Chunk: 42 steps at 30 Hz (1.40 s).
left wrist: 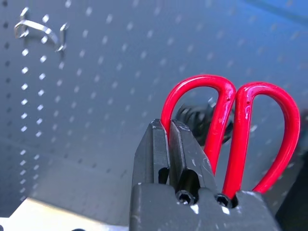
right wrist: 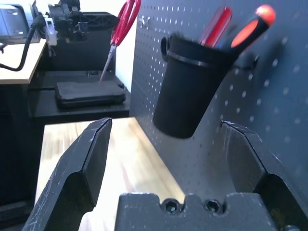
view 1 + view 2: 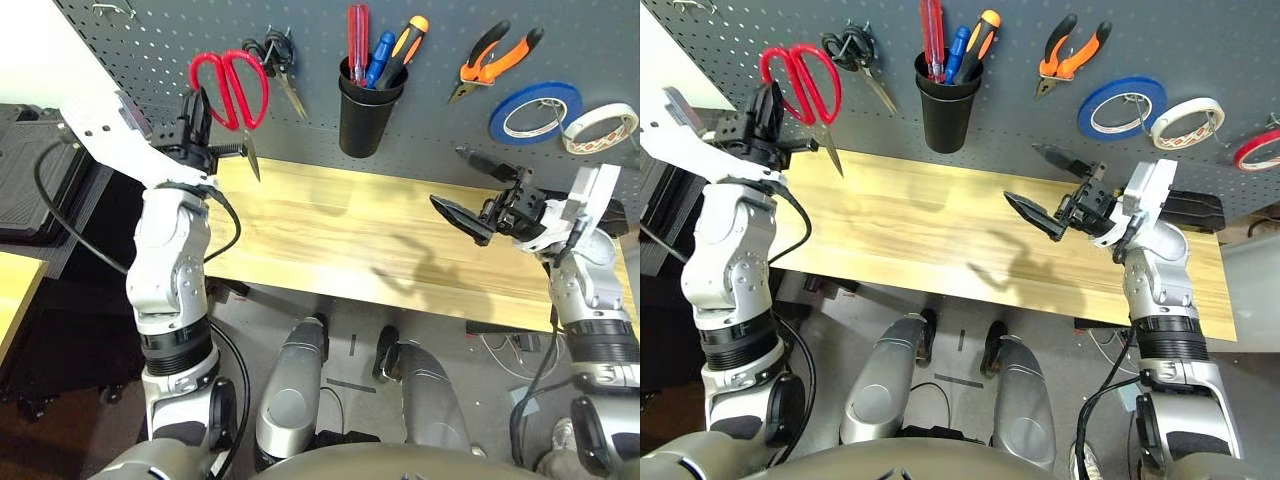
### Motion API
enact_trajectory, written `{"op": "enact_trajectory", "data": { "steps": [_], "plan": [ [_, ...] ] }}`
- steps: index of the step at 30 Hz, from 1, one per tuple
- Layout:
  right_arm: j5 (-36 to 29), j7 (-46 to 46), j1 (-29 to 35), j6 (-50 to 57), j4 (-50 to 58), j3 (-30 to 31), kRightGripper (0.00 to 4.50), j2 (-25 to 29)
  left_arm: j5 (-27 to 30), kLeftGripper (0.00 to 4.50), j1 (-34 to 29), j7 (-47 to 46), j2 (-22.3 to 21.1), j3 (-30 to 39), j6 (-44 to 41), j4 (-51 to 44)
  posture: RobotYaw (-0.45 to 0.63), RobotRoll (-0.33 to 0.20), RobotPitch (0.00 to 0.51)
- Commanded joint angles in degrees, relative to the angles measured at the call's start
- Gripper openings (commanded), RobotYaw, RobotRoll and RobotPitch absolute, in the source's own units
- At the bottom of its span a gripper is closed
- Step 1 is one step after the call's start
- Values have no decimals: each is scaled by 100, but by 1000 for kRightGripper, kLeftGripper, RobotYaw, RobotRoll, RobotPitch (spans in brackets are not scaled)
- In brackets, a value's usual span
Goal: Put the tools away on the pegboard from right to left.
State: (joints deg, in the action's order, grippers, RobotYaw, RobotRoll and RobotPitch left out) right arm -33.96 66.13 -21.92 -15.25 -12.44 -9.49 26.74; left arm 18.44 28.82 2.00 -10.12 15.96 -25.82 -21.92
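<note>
My left gripper [image 3: 196, 100] is shut on one red handle loop of the red-handled scissors [image 3: 232, 85], just in front of the pegboard [image 3: 420, 140] at its left. The blades point down over the table's back edge. In the left wrist view the fingers [image 1: 159, 144] pinch the loop of the scissors [image 1: 250, 125]. The orange-and-black pliers [image 3: 495, 58] hang on the board. A red-handled screwdriver [image 3: 357, 40] stands in the black cup [image 3: 368, 110]. The red tape ring [image 3: 1260, 150] hangs at the far right. My right gripper [image 3: 447, 177] is open and empty above the table's right part.
Black-handled scissors [image 3: 272, 55] hang beside the red ones. Blue [image 3: 535, 110] and white [image 3: 600, 125] tape rolls hang at the right. An empty metal hook [image 1: 38, 31] sits up and left on the board. The wooden table [image 3: 340, 230] lies below, with a black case [image 2: 89, 91] at its left end.
</note>
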Motion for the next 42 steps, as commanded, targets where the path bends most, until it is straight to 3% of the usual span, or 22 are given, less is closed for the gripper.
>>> {"op": "enact_trajectory", "data": {
  "steps": [1, 16, 30, 42],
  "plan": [
    [-70, 59, -49, 118, 89, -120, 4500, 91, 210, 22, 27, 108, -67, 44, -28, 17, 286, 0, 281],
    [116, -13, -310, 54, -106, -77, 4500, -19, 209, 22, 618, 421, -382, 70, 378, 1386, 257, 0, 279],
    [264, -188, -197, -17, -19, -35, 4500, -162, 108, 22, 1257, 834, -336, -203, 1028, 2796, 237, 0, 277],
    [301, -229, -83, -26, 72, -34, 4500, -201, 249, 22, 944, 583, -342, -21, 960, 2291, 248, 0, 284]
  ]
}}
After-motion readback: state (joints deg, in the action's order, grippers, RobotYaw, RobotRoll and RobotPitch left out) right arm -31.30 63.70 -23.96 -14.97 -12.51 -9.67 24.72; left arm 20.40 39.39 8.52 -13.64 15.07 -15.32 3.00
